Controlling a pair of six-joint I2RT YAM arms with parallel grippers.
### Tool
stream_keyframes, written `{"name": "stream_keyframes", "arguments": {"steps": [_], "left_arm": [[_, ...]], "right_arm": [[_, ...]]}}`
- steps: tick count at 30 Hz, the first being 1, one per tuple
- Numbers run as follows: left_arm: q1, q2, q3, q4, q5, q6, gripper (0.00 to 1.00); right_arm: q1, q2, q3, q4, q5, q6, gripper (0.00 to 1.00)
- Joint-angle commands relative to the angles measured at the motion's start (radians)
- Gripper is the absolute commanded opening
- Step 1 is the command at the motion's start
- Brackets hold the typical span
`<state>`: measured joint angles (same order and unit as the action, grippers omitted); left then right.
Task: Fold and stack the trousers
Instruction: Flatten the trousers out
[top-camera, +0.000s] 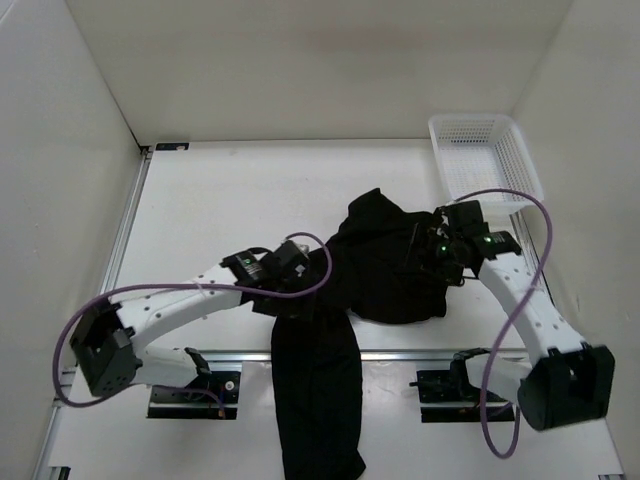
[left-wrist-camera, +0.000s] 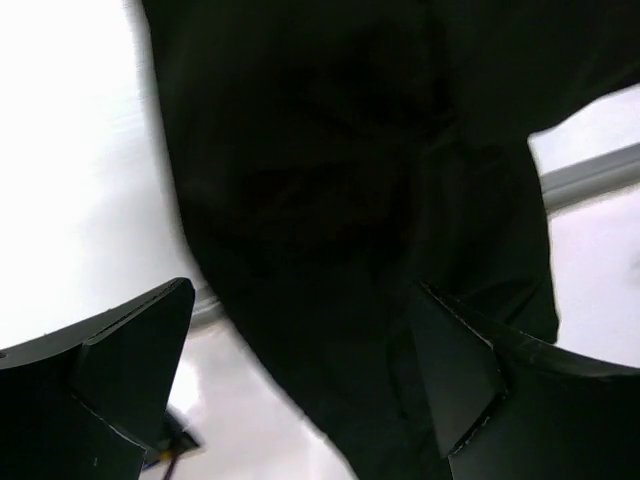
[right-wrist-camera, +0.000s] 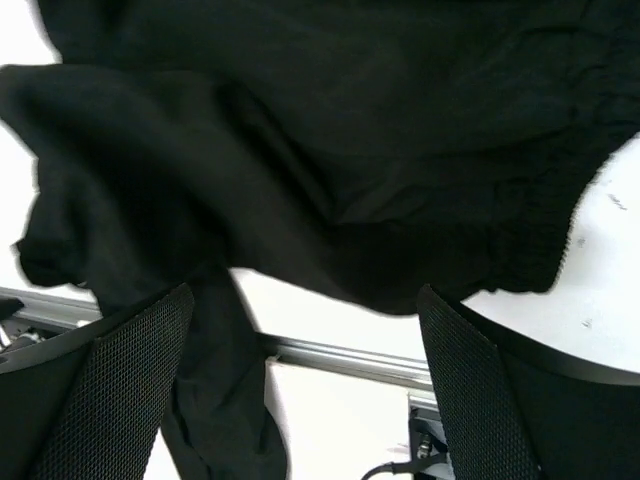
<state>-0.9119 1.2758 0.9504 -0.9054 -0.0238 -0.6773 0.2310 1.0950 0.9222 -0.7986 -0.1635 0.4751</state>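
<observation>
The black trousers (top-camera: 392, 262) lie bunched in the middle of the table, and one leg (top-camera: 318, 400) hangs over the near edge. My left gripper (top-camera: 298, 262) sits at the cloth's left edge. In the left wrist view it (left-wrist-camera: 300, 385) is open, with black cloth (left-wrist-camera: 330, 200) under and between its fingers (left-wrist-camera: 130, 370). My right gripper (top-camera: 436, 250) hovers over the right side of the heap. In the right wrist view it (right-wrist-camera: 305, 395) is open and empty, just off the gathered waistband (right-wrist-camera: 535, 235) of the trousers (right-wrist-camera: 300, 130).
A white mesh basket (top-camera: 485, 160) stands at the back right, close behind the right arm. A metal rail (top-camera: 420, 353) runs along the near table edge and also shows in the right wrist view (right-wrist-camera: 340, 352). White walls enclose the table on three sides.
</observation>
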Motion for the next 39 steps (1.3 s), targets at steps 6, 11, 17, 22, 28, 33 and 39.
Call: {"name": "stream_keyframes", "arguments": {"steps": [6,11,17,22,28,33,39], "left_arm": [[-0.147,0.316,0.137,0.145,-0.125,-0.136,0.68],[-0.068,0.292,0.137,0.103,-0.168,-0.145,0.14],[0.166,0.143,0.335,-0.079,-0.315,0.036,0.10],[0.407,0.169,0.731,-0.208,-0.358,0.174,0.10],[0.553,0.215,1.172,-0.300,-0.404,0.251,0.10],[0.630,0.126,1.135,-0.290,-0.381,0.236,0.10],[0.640,-0.041,0.750,-0.204,-0.291,0.199,1.00]], "right_arm": [[-0.042,0.265,0.003,0.211,0.039,0.028,0.86],[-0.075,0.400,-0.019,0.315,-0.010,0.066,0.70],[-0.075,0.546,0.133,0.320,-0.021,0.065,0.00],[-0.053,0.569,0.512,0.194,-0.005,0.043,0.00],[-0.016,0.458,0.843,0.052,0.065,-0.009,0.00],[-0.016,0.294,0.828,0.010,0.139,-0.030,0.00],[-0.041,0.257,0.669,-0.014,0.153,-0.078,0.40]]}}
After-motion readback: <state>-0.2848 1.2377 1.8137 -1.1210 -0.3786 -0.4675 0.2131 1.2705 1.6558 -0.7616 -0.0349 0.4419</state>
